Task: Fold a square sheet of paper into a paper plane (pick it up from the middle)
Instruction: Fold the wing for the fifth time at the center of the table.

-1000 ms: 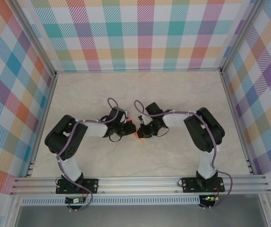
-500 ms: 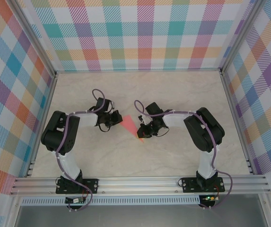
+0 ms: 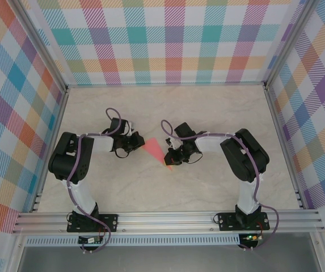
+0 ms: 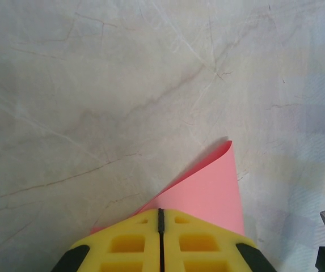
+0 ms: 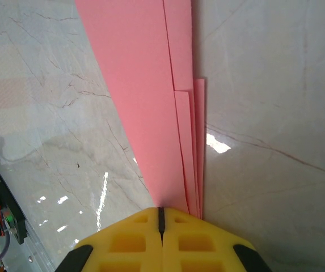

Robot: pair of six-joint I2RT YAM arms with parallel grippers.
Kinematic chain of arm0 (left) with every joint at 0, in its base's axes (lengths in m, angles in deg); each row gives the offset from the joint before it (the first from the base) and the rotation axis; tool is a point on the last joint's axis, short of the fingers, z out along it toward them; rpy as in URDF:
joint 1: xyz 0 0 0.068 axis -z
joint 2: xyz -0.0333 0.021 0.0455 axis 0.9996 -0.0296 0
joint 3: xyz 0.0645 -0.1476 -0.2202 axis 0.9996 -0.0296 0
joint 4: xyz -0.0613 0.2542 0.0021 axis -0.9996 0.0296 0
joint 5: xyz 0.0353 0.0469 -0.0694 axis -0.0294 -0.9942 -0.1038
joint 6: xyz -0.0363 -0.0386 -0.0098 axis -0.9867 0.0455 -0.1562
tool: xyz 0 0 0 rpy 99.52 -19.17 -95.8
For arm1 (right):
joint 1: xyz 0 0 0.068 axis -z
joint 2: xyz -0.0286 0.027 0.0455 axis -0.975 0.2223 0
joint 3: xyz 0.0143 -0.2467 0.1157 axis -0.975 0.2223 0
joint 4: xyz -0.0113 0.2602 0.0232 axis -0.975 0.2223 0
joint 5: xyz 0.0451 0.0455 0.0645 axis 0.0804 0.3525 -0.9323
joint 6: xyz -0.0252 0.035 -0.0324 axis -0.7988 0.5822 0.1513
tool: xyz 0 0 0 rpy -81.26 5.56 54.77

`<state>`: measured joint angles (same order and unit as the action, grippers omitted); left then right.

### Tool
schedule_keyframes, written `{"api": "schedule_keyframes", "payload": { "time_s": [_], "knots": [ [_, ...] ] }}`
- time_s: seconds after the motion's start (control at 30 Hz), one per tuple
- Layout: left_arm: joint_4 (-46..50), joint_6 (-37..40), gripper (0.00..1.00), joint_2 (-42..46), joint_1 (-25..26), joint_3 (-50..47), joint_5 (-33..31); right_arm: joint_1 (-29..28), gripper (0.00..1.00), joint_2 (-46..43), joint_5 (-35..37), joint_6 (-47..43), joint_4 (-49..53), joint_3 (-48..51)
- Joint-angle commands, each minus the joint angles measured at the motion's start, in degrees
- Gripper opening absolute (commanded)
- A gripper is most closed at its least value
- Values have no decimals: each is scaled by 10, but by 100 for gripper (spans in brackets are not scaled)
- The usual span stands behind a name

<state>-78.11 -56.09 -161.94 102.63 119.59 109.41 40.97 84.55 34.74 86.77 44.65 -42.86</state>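
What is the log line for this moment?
left gripper: shut, pressing on wide end of salmon-pink folded paper plane | right gripper: shut on pointed end | plane: spans between both grippers

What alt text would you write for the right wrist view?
The shut right gripper sits on the narrow end of the folded pink paper, whose stacked layers widen toward the top of the frame, flat on a pale marbled table.

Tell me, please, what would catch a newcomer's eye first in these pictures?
The pink paper plane in the middle of the marble table stands out first, a slim wedge stretched between the two arms. The left gripper presses on its wide end and the right gripper pinches its narrow end, both shut. Bright plaid walls stand all round.
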Motion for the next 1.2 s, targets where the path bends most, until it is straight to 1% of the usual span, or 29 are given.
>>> {"api": "schedule_keyframes", "payload": {
  "time_s": [0.0,0.17,0.33,0.57,0.7,0.8,0.83,0.87,0.93,1.0,1.07,1.13,1.17],
  "knots": [
    [7,1,7,-12,-45,-13,-136,4,0,47,87,-9,100,38],
    [-2,-11,7,3,-53,-26,-165,3,0,46,88,-7,99,39],
    [-45,-25,8,8,-57,-52,-144,4,0,44,79,-5,96,38],
    [-45,-25,9,22,-59,-53,-149,4,0,39,73,-4,99,32],
    [-38,-25,14,54,-59,-52,-141,4,0,22,49,6,92,24],
    [-15,-27,20,89,-59,-47,-138,4,0,-23,14,42,58,5],
    [-2,-31,23,102,-59,-46,-142,4,2,-39,6,57,43,-5],
    [12,-33,27,115,-59,-42,-144,3,7,-55,6,70,33,-17],
    [43,-33,33,137,-56,-36,-142,3,13,-78,25,81,32,-38],
    [78,-34,41,157,-50,-27,-149,3,25,-100,52,89,36,-51],
    [119,-31,47,172,-40,-17,-156,4,36,-122,78,93,38,-56],
    [167,-29,54,185,-24,-4,-179,4,48,-146,116,95,47,-56],
    [187,-28,57,189,-16,3,-189,5,53,-156,131,95,49,-54]
  ]
}}
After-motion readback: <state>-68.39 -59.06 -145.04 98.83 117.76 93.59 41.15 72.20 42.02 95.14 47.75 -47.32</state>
